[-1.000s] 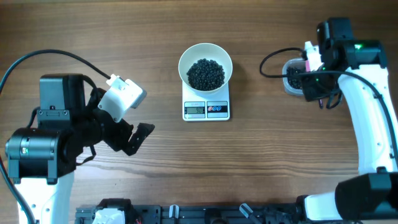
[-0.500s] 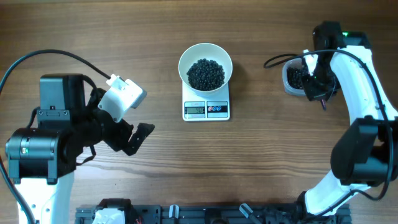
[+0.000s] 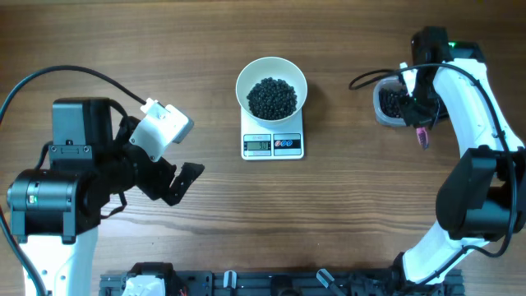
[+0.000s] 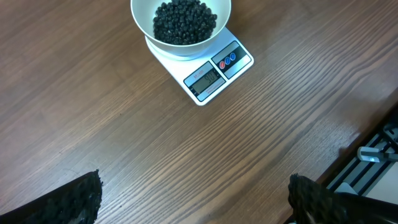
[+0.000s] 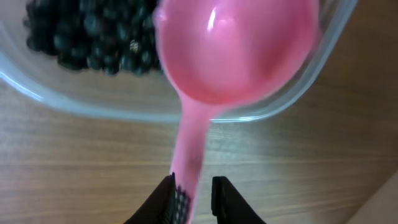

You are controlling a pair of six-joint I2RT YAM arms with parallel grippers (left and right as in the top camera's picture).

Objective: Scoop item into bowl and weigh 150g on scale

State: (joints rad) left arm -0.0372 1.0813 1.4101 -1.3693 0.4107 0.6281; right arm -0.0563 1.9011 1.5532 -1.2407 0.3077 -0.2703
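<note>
Right end effector straddles the pink scoop at the tub rim, grip unclear; left end effector spread wide.

A white bowl full of small black beans sits on the scale mid-table, toward the far side, with the display facing near. At the far right, the right gripper hangs over a clear tub of beans, and a pink scoop handle pokes out on its near side. Over at the left, the left gripper hovers above the wooden table, fingers spread.
</note>
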